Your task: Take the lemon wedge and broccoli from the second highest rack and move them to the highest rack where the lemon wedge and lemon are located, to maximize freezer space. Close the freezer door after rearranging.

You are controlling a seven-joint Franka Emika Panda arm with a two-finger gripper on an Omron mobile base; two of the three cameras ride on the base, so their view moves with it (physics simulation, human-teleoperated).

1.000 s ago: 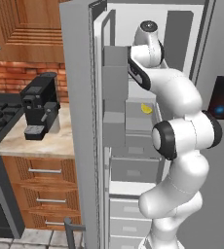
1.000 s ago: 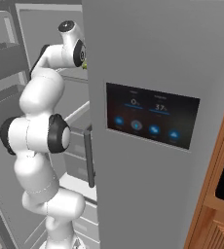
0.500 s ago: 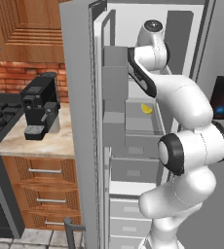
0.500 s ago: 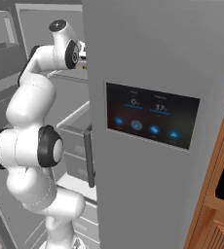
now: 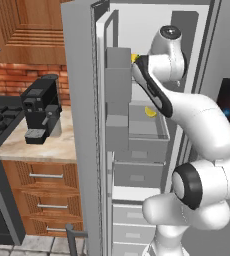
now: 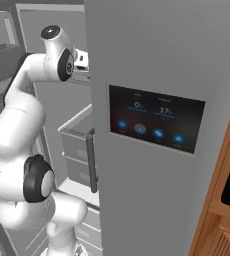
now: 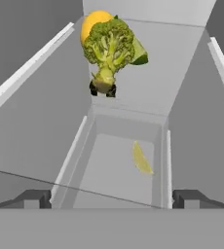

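Note:
On the highest rack [image 7: 148, 92] the broccoli [image 7: 108, 46] rests with its stalk toward me. Just behind it sit the lemon [image 7: 95, 22] and a lemon wedge [image 7: 138, 53]. Another lemon wedge [image 7: 142, 158] lies on the second highest rack [image 7: 109, 170] below, and the same lemon wedge [image 5: 150, 111] shows yellow in the left base view. My gripper [image 7: 112, 198] is open and empty, drawn back from the broccoli at the level of the top rack. The hand [image 6: 82, 60] reaches in past the door edge. The lemon [image 5: 134, 57] peeks out beside the hand.
The freezer door [image 5: 82, 125] stands open on the left, with bins [image 5: 118, 80] on its inner side close to my arm. The other door, with a touch panel [image 6: 157, 125], is closed on the right. A coffee machine [image 5: 41, 107] stands on the counter [image 5: 32, 145].
My arm's elbow has sunk lower and the upper links have swung, while the hand stays near the top rack. The jaws stay open.

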